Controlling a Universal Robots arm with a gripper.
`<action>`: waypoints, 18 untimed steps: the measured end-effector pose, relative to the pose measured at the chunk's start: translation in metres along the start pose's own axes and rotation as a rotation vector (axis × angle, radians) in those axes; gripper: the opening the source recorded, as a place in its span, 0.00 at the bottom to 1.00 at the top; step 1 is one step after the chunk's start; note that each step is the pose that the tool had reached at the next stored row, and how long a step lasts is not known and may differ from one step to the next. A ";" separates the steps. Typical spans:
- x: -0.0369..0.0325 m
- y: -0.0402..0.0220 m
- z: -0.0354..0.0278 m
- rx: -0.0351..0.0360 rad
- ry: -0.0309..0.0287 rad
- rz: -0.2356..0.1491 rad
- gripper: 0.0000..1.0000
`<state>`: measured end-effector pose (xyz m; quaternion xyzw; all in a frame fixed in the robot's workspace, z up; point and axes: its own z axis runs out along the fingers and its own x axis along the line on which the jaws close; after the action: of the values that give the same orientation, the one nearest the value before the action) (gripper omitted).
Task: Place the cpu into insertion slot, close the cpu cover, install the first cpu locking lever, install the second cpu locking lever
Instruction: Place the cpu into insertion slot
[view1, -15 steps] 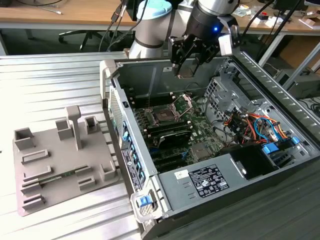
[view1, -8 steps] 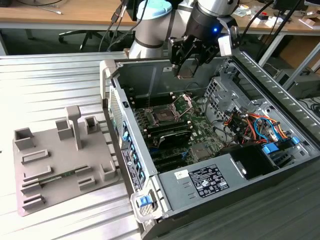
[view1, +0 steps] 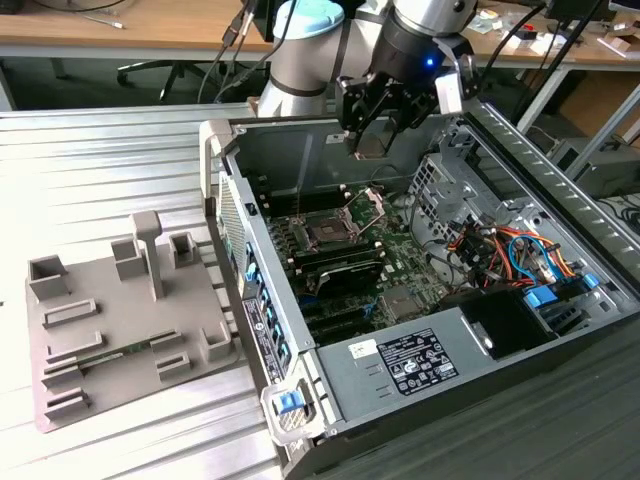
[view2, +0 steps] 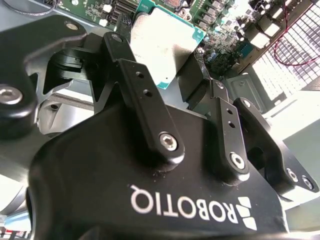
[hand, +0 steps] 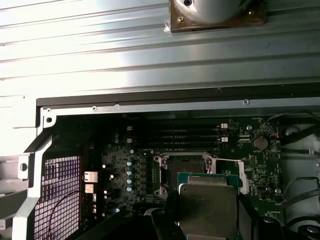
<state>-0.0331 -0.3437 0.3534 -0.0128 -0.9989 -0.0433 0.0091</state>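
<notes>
My gripper (view1: 373, 140) hangs over the open computer case, shut on the cpu (view1: 372, 146), a small flat square with a silvery top. Both wrist views show the cpu (view2: 160, 45) (hand: 207, 206) pinched between the black fingers (view2: 137, 90) (hand: 247, 212). Below it on the green board lies the insertion slot (view1: 328, 232) (hand: 184, 172), dark, square and with nothing in it. The cpu cover (view1: 369, 204) (hand: 239, 172) stands swung up on the slot's far side. The cpu is well above the slot and apart from it. The locking levers are too thin to tell apart.
The case walls (view1: 262, 300) ring the board. Long black memory slots (view1: 340, 265) lie just in front of the socket. A drive cage with orange and blue cables (view1: 505, 250) fills the exterior view's right. A grey fixture block (view1: 120, 320) sits on the ribbed table outside.
</notes>
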 end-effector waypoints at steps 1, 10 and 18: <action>0.0000 0.0000 0.0002 0.0001 0.0000 0.000 0.55; 0.0000 -0.0002 0.0022 0.0020 -0.0001 0.000 0.55; 0.0000 -0.0002 0.0030 0.0056 -0.0002 0.000 0.55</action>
<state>-0.0331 -0.3436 0.3504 -0.0129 -0.9991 -0.0405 0.0090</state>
